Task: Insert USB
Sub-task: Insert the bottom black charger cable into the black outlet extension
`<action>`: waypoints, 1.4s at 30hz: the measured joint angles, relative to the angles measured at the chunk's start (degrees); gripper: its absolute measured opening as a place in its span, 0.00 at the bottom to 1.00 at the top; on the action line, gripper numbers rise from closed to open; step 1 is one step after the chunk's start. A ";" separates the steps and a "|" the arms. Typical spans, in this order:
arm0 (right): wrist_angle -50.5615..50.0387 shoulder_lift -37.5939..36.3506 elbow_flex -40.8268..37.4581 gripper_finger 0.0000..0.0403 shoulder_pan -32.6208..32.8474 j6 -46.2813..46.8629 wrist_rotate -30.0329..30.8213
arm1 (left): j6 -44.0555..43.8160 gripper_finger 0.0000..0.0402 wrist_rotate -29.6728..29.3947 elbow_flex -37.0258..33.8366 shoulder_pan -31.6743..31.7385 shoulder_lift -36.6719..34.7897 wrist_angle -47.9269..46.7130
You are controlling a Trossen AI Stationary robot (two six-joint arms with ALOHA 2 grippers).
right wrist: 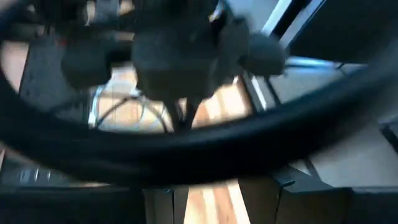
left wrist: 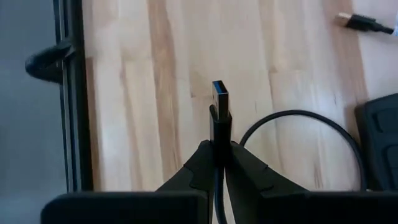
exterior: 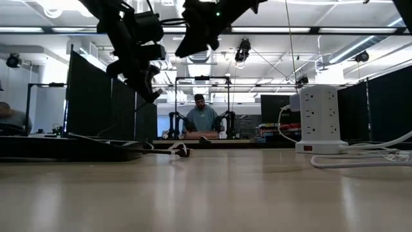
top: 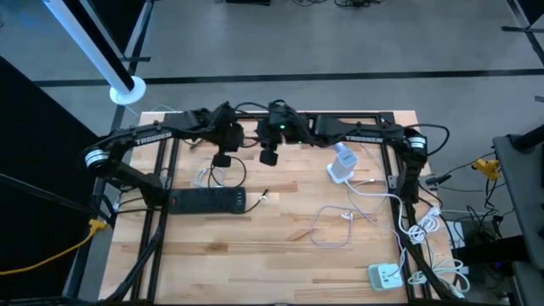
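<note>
A black USB plug [left wrist: 220,99] with a blue-lined metal end sticks out past the fingertips of my left gripper [left wrist: 219,152], which is shut on it. This gripper hangs above the table's far middle [top: 223,160], just beyond the black power strip [top: 208,201]. The plug's black cable [left wrist: 298,118] loops over the wood. My right gripper [top: 270,157] hovers close beside the left one, toward the table's right. Its wrist view is blurred and filled by the left arm. My left gripper pinches the plug's black body [left wrist: 220,134] between its two fingertips [left wrist: 245,165]. The plug lies along the fingers, and its metal end points straight ahead beyond them. It is lifted clear of the table, with the fingers slanting downward in the low view [exterior: 151,87].
A white tower of sockets [top: 342,164] stands at the far right, with white cables [top: 336,225] trailing toward the near right and a white adapter [top: 384,275]. Another dark plug [left wrist: 360,23] lies on the wood. Bare wood spreads along the near side. A person sits beyond the table [exterior: 201,116].
</note>
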 joint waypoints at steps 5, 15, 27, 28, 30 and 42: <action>-1.11 1.19 1.60 0.24 -1.32 -2.50 -1.58 | -0.21 0.04 1.56 0.00 0.04 -3.64 3.80; 0.77 1.27 1.77 0.25 -3.62 -5.93 -9.93 | -5.18 0.04 2.86 0.00 -1.10 -6.02 9.38; 0.37 1.27 1.96 0.17 -3.56 -11.25 -11.83 | -10.16 0.04 2.21 0.00 -5.05 -6.15 13.32; 0.16 1.27 1.96 0.16 -3.57 -11.53 -12.31 | -10.48 0.04 2.23 0.00 -5.05 -6.15 13.45; -0.80 1.27 1.96 0.14 -3.67 -11.87 -12.94 | -10.84 0.04 2.23 0.00 -5.05 -6.17 14.15; -1.53 -0.01 1.94 0.02 -4.02 -9.63 -12.64 | -10.86 0.10 2.19 0.07 -5.06 -6.52 15.27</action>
